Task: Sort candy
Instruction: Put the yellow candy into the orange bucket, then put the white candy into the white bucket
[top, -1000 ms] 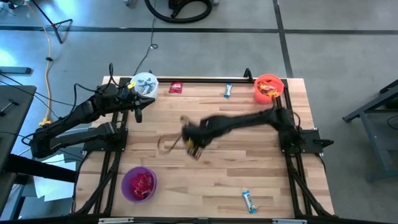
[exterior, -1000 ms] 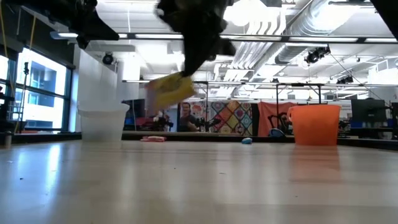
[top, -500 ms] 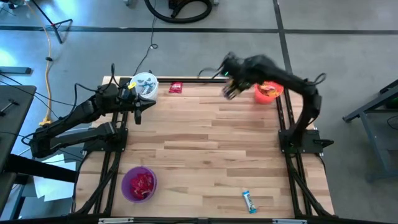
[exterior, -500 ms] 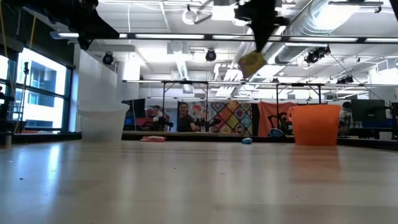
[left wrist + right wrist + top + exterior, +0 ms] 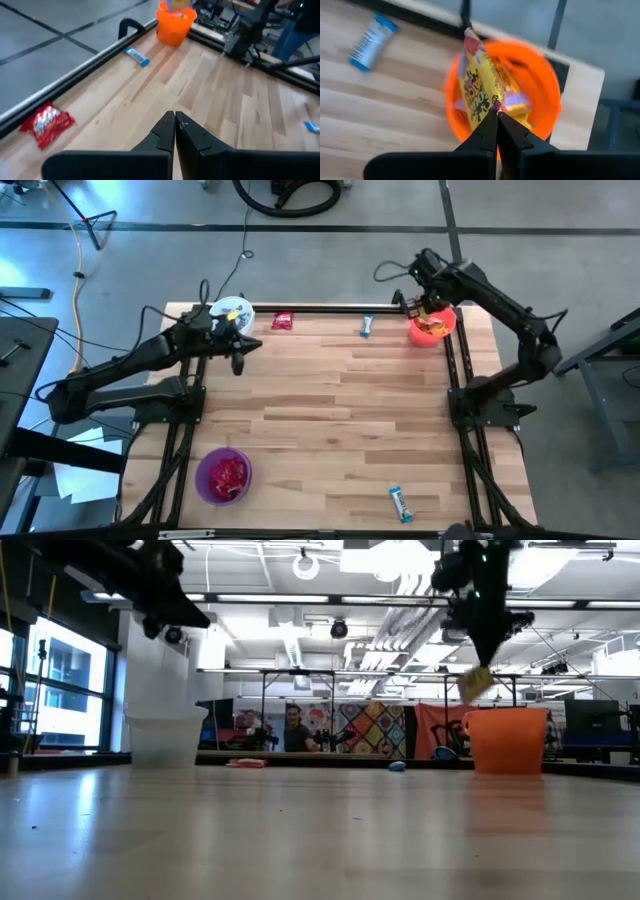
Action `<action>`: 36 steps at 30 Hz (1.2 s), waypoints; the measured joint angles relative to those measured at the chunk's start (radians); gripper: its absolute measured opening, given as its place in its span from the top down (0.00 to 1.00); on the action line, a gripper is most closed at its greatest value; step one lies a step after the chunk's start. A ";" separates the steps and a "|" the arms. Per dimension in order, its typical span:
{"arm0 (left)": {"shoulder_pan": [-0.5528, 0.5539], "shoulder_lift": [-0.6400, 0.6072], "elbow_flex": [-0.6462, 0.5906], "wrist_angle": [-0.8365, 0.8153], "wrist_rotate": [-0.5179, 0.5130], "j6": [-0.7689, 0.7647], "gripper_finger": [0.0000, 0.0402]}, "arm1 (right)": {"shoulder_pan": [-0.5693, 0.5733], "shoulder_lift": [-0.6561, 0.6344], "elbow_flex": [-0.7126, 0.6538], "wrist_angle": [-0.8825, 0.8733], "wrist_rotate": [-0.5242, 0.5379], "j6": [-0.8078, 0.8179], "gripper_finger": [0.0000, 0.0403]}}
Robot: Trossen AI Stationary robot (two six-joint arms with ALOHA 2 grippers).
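My right gripper [image 5: 428,307] hangs over the orange bucket [image 5: 432,324] at the table's far right corner, shut on a yellow candy packet [image 5: 479,87]. In the low view the packet [image 5: 474,685] dangles just above the orange bucket's rim [image 5: 505,712]. The bucket holds more yellow sweets. My left gripper [image 5: 238,361] is shut and holds nothing; it hovers beside the white bucket [image 5: 232,313] at the far left. A red packet [image 5: 283,321] and a light-blue sweet [image 5: 367,326] lie flat by the far edge. Another light-blue sweet [image 5: 401,503] lies near the near edge. My right gripper pinches the yellow packet by its end [image 5: 492,106] between the two fingers, coming from above and pointing down. The packet is lifted clear and hangs tilted below the fingers over the orange bucket's opening.
A purple bucket [image 5: 224,476] with red sweets stands at the near left. A black rail [image 5: 100,55] runs along the far edge. The wooden table's middle [image 5: 340,410] carries no objects. People show in the room behind the table [image 5: 295,725].
My right gripper, shut on the yellow packet, has swept from the table's middle up and toward the far right, ending over the orange bucket. The packet has travelled with it, lifted clear. My left gripper has shifted a little toward the right.
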 joint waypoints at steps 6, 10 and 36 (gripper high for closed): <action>0.000 0.096 0.051 0.045 -0.001 -0.017 1.00 | -0.045 -0.016 -0.202 0.088 0.024 0.065 1.00; 0.000 0.160 0.093 0.049 -0.001 0.006 1.00 | -0.056 -0.017 -0.284 0.179 0.075 0.095 1.00; 0.037 0.649 0.290 0.181 -0.023 -0.050 1.00 | -0.004 -0.033 -0.094 0.405 -0.181 0.051 0.69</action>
